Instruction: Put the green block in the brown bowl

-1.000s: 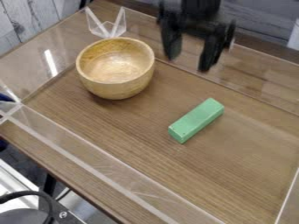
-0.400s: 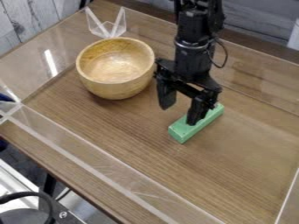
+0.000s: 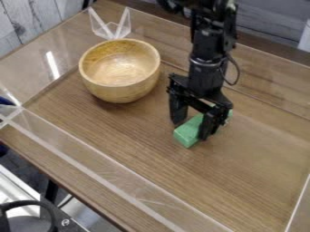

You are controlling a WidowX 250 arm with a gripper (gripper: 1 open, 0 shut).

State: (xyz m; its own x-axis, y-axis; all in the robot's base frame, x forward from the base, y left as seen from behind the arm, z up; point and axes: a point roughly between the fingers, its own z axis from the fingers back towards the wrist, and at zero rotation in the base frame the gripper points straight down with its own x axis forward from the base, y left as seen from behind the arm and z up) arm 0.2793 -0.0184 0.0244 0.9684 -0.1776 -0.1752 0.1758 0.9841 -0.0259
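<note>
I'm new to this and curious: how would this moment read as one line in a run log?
phase: reaching | gripper: jaws open, straddling green block | block: on table, not lifted | brown bowl: empty

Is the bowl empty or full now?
Empty. The bowl shows only its bare pale inside; the block lies on the table, under the gripper.

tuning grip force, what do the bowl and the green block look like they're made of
Brown bowl: looks like wood, smooth and slightly glossy, with visible grain and a pale inside. Green block: uniform matte green, no grain showing; painted wood or plastic, cannot tell which.
</note>
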